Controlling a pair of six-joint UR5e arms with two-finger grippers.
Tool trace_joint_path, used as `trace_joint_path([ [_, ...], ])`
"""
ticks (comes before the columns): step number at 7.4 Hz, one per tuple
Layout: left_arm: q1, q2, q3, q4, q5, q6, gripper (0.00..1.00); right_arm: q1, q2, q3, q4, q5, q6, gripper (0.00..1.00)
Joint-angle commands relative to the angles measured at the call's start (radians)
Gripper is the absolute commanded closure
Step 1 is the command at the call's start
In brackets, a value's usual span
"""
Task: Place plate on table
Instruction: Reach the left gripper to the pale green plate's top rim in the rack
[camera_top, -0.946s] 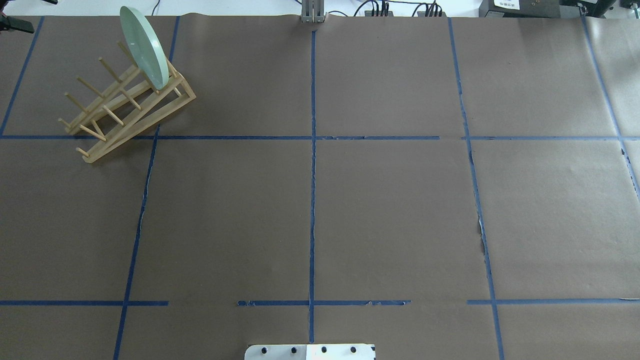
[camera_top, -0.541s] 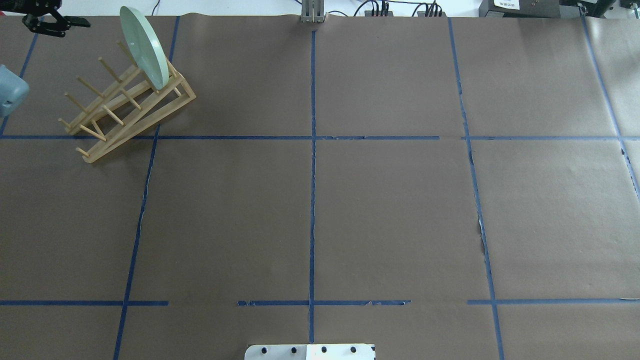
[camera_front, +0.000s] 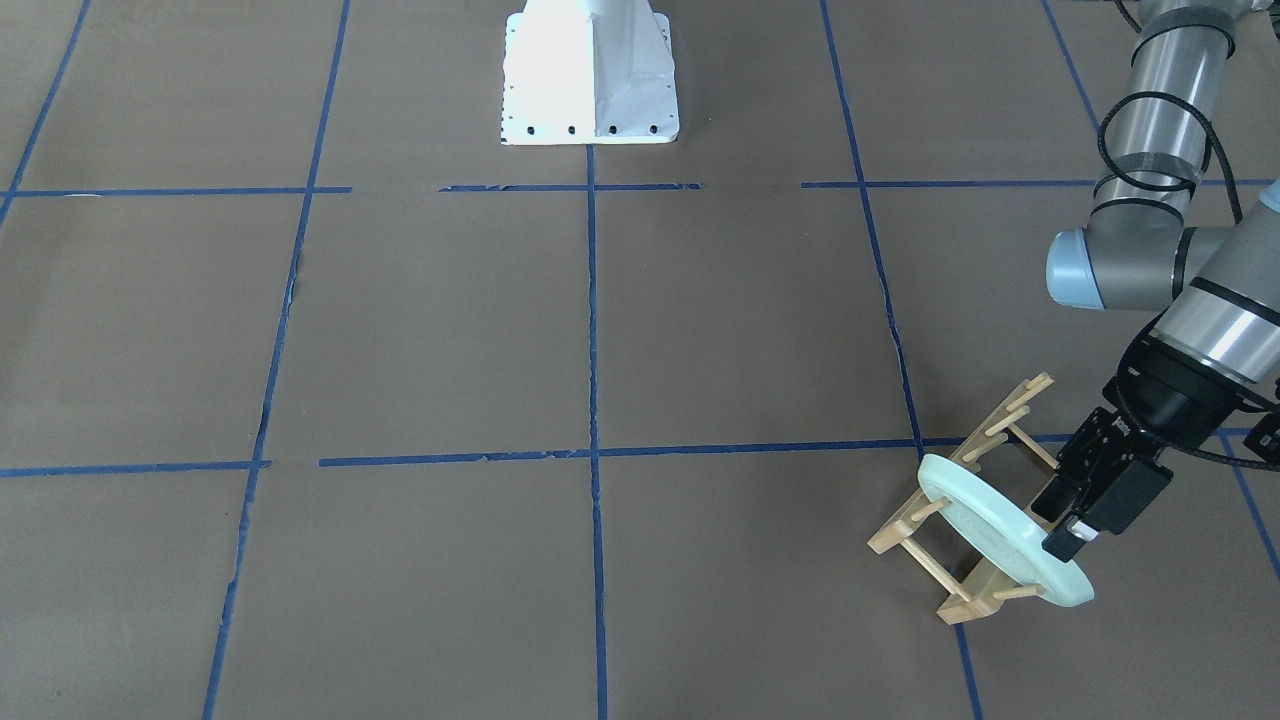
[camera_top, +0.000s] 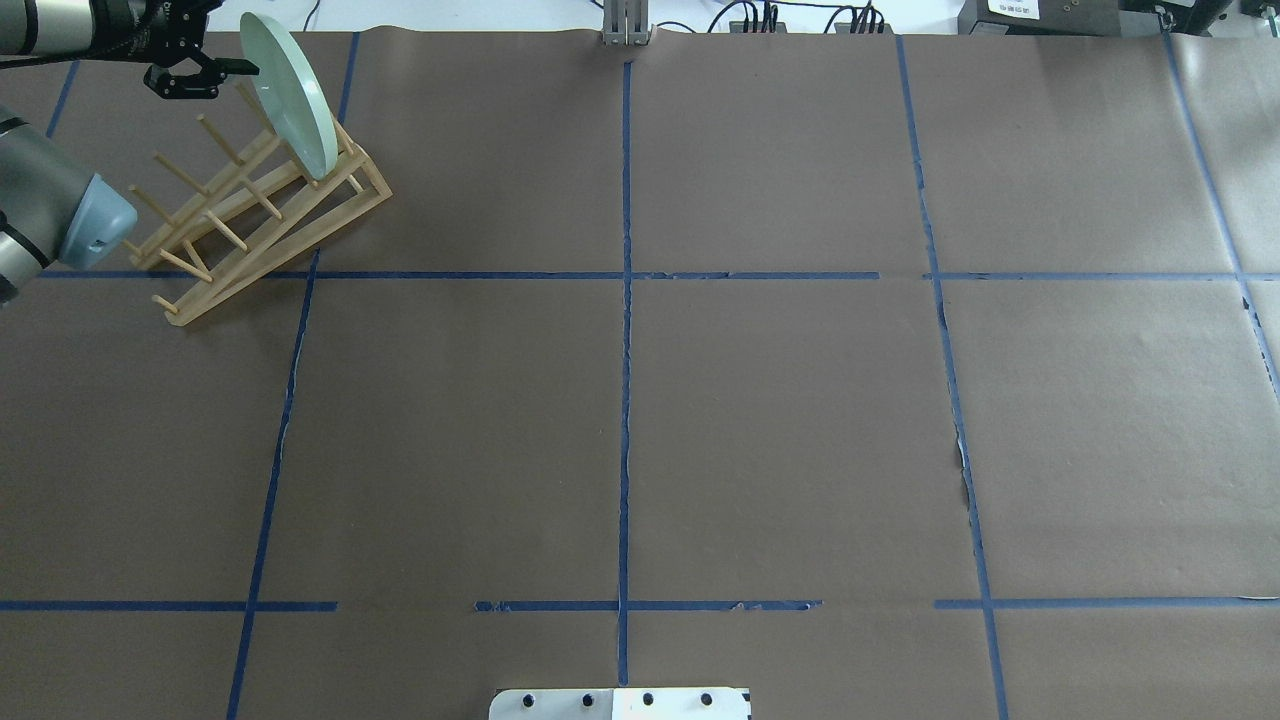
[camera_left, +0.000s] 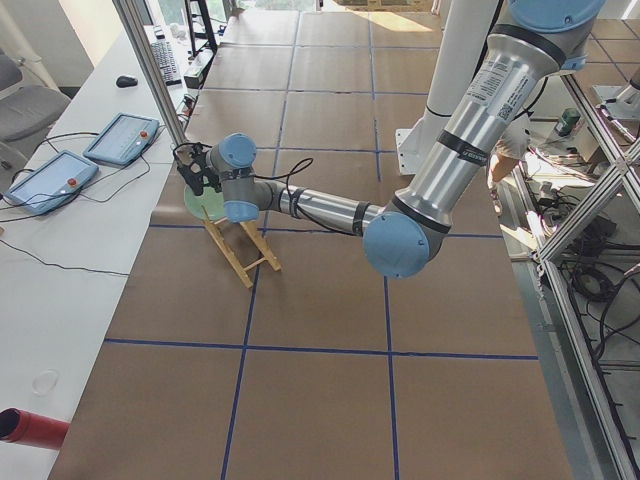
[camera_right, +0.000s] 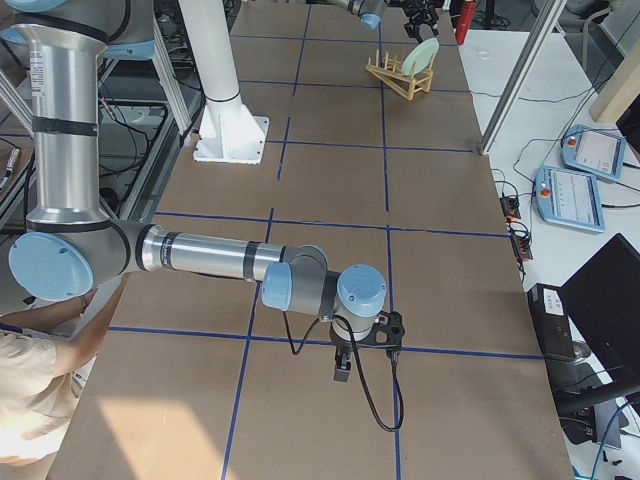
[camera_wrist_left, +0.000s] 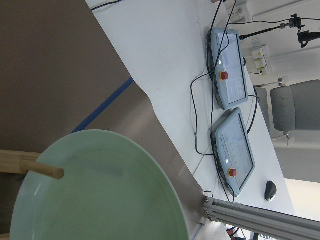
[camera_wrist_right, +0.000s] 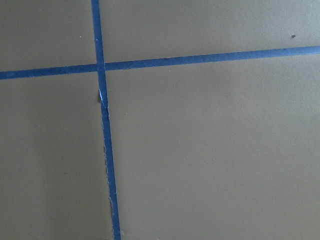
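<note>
The pale mint-green plate (camera_top: 290, 95) stands on edge in the end slot of a light wooden peg rack (camera_top: 260, 220) at the table's (camera_top: 780, 400) far left. The front-facing view shows it leaning on the pegs (camera_front: 1000, 535), and it fills the lower left wrist view (camera_wrist_left: 100, 195). My left gripper (camera_top: 215, 78) is open, right beside the plate's upper rim and not holding it; the front-facing view shows it there too (camera_front: 1058, 520). My right gripper (camera_right: 345, 372) shows only in the exterior right view, low over the brown paper; it is open.
The rack's free pegs (camera_top: 180, 175) stick up just under my left forearm. My left wrist (camera_top: 85, 215) hangs over the rack's left end. The robot base (camera_front: 590, 75) stands at mid table. Teach pendants (camera_wrist_left: 230, 70) lie on the white bench beyond the table edge.
My left arm has come in from the left edge and carried its open gripper rightward to the plate's upper rim. The plate and rack have not moved.
</note>
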Motion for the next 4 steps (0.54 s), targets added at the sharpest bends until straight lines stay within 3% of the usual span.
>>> trace_joint_path([
  [1,0.004,-0.013,0.002,0.000,0.005,-0.002,0.75,0.000,0.000,0.001,0.000,0.000,0.000,0.00],
  [2,0.004,-0.011,0.002,0.000,0.005,-0.002,0.98,0.000,0.000,0.001,0.000,0.000,0.000,0.00],
  [4,-0.022,-0.011,-0.010,0.001,0.005,-0.002,1.00,0.000,0.000,0.001,0.000,0.000,0.000,0.00],
])
